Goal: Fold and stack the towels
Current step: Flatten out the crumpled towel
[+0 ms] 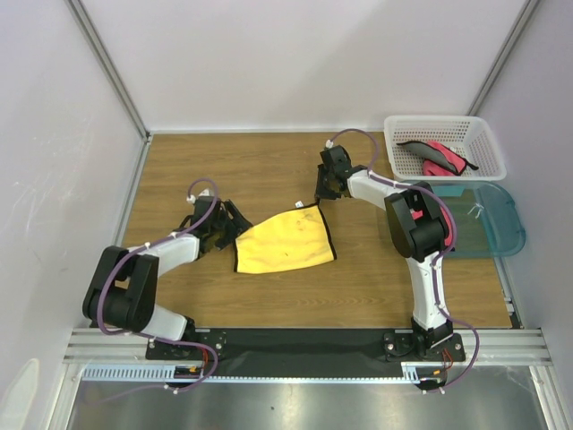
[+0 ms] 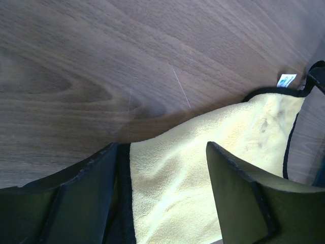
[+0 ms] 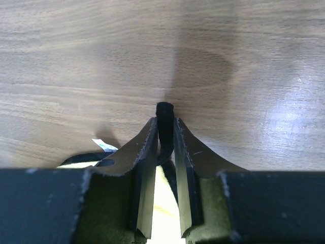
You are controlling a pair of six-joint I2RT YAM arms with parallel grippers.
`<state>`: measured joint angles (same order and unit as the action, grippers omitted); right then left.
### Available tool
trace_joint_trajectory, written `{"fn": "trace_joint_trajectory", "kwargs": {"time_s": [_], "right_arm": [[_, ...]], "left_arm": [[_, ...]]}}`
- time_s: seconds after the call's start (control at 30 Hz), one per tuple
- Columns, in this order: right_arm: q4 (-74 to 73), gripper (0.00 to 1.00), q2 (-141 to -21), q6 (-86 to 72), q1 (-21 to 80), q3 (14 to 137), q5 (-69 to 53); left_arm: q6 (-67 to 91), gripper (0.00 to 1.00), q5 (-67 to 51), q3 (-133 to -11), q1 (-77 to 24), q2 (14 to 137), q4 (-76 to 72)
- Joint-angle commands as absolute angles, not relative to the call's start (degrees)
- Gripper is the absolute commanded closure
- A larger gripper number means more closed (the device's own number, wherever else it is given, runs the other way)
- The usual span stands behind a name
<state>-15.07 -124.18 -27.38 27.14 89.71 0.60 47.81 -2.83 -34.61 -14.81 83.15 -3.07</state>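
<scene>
From overhead, the yellow towel (image 1: 285, 240) lies spread flat on the counter (image 1: 224, 170) between the arms. The left hand (image 1: 231, 222) is at its far-left corner and the right hand (image 1: 322, 195) at its far-right corner. Pink towels (image 1: 436, 159) sit bunched in the basket (image 1: 482, 141), with the tub (image 1: 501, 219) just beside it. Neither hand's state can be read from up here.

The left wrist view settles one of them. The fingers (image 2: 76, 193) stand well apart and straddle the towel's black-edged corner, clamping nothing. A small label (image 2: 286, 80) shows at the far corner.

The right wrist view gives what overhead hides: the fingers (image 3: 144, 152) are pressed together on the black hem, with only a thin strip of it in the bite.

That shallow hold is the first risk, since the hem could slip out once the corner is lifted. The second is timing. If the right hand pulls before the left has closed, the towel will probably drag and skew, and the fold will come out crooked.
</scene>
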Motion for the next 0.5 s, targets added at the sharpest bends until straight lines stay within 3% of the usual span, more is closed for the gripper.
{"fn": "trace_joint_trajectory", "kwargs": {"time_s": [0.0,0.1,0.2,0.23,0.33,0.47], "right_arm": [[-12.83,0.76,-124.89,-26.98,27.42,92.46,0.62],[-13.01,0.75,-125.16,-26.63,27.51,92.99,0.62],[-13.36,0.63,-125.07,-26.46,27.42,93.69,-0.70],[-13.88,0.54,-124.89,-26.54,27.42,93.78,-0.53],[-13.89,0.45,-124.45,-26.28,27.42,93.34,0.00],[-13.89,0.45,-125.24,-25.84,27.51,93.69,0.00]], "left_arm": [[49.31,0.25,-3.69,-35.24,-14.50,84.11,-5.45],[49.57,0.26,-4.04,-35.59,-14.50,84.37,-5.36],[49.66,0.26,-4.57,-36.03,-14.50,84.20,-4.31],[49.75,0.25,-4.66,-35.86,-14.50,83.94,-3.87],[50.18,0.21,-4.48,-34.46,-14.50,82.88,-3.34],[51.33,0.20,-4.39,-32.61,-14.50,82.88,-5.27]]}}
